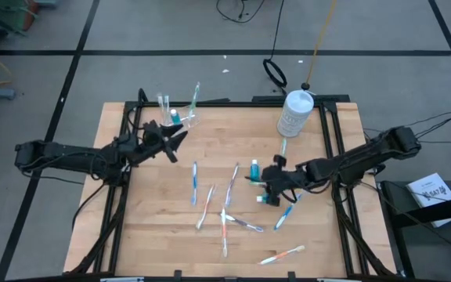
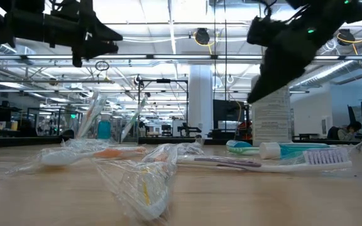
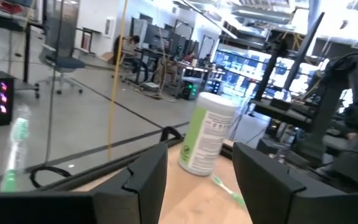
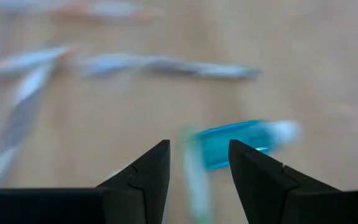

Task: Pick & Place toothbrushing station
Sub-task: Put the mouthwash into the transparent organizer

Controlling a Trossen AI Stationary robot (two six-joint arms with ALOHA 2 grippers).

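- Toothpaste tube (image 4: 241, 142), teal, lies just ahead of my right claw (image 4: 199, 163), seemingly untouched; view blurred.
- My right claw's fingers gape, empty.
- My left claw (image 3: 197, 177) spread, empty.

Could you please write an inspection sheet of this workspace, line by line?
Surface: wooden table, black frame.
Job's things: clear cup at far left holding a toothbrush; toothbrushes scattered mid-table; teal toothpaste tube near right gripper.
Clutter: large white bottle, upright, far right.
Grippers: left gripper open, empty, raised by the cup; right gripper open, empty, over the tubes.
Cables: black cable on the floor behind the table.
Surroundings: workshop; office chair.
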